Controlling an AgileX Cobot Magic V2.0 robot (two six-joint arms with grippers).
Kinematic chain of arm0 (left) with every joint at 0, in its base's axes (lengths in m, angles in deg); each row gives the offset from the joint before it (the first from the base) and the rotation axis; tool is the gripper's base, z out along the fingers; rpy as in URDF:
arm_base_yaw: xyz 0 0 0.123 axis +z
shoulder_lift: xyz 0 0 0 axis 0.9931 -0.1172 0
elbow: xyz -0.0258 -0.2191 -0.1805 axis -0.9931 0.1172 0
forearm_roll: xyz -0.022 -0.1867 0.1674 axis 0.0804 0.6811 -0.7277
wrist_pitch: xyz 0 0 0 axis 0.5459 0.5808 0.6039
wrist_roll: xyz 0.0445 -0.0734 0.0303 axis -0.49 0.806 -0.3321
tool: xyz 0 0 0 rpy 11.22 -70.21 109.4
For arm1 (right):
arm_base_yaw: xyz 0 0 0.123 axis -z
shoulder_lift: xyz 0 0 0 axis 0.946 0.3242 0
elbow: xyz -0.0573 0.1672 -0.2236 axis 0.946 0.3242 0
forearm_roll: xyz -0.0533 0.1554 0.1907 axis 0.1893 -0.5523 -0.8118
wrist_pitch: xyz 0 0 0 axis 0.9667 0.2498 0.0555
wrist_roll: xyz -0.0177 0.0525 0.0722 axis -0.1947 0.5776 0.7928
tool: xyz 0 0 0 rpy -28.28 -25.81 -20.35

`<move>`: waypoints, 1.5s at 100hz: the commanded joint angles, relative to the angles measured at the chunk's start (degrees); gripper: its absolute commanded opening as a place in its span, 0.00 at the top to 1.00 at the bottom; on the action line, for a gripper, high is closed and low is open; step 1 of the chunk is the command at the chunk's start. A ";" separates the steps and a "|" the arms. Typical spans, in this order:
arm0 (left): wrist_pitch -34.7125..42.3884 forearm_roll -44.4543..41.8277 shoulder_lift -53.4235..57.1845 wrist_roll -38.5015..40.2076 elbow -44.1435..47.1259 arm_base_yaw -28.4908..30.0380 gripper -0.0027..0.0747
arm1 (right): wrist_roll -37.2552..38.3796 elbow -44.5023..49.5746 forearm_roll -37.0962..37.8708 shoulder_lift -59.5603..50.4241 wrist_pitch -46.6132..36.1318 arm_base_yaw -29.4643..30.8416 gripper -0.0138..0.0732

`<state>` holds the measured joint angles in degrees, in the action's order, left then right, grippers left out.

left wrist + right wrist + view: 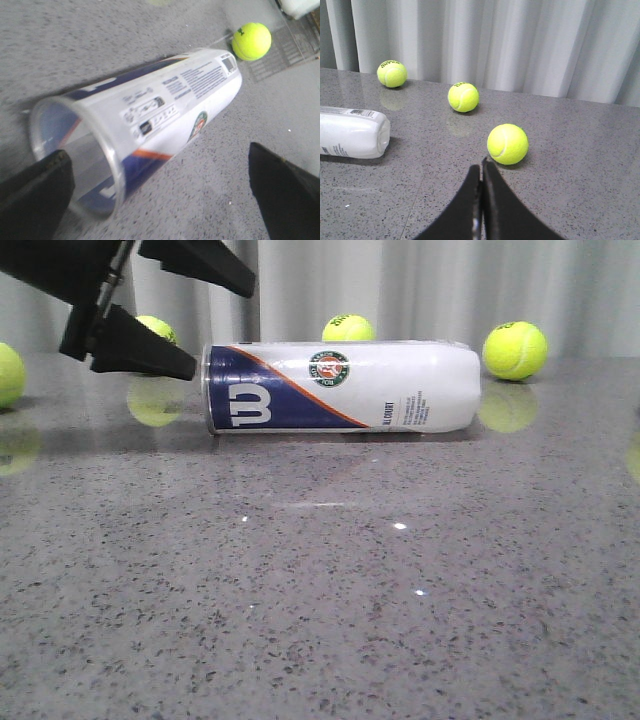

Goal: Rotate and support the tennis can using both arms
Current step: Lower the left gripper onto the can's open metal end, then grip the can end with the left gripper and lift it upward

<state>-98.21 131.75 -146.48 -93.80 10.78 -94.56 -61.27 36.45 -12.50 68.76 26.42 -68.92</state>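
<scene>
The grey surface [320, 620] is bare up close, and a little farther back the tennis can [340, 387] lies flat on its side. At its clear end the left gripper [215, 320] hangs with its jaws spread wide — nothing is in them yet — while the right gripper [481, 172] is away from the can with its jaws pressed together, near a tennis ball [507, 144]. So the job looks like it has only just begun — the can must be gripped, turned and held up by both arms, and more balls [514, 349] sit at the back by the curtain [420, 290].
</scene>
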 commanded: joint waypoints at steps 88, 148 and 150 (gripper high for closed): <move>-10.60 8.10 3.12 -4.69 -3.74 -1.93 0.99 | 0.04 -1.39 -0.43 0.64 -4.62 0.35 0.92; -16.14 -41.92 32.65 19.09 -11.75 -0.08 0.99 | 0.04 -1.39 -0.43 0.64 -4.62 0.35 0.92; -16.14 -43.69 33.23 20.59 -11.75 -0.08 0.99 | 0.04 -1.39 -0.43 0.64 -4.62 0.35 0.92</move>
<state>-112.97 92.51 -116.92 -78.63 0.99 -94.80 -61.27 36.45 -12.50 68.76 26.42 -68.92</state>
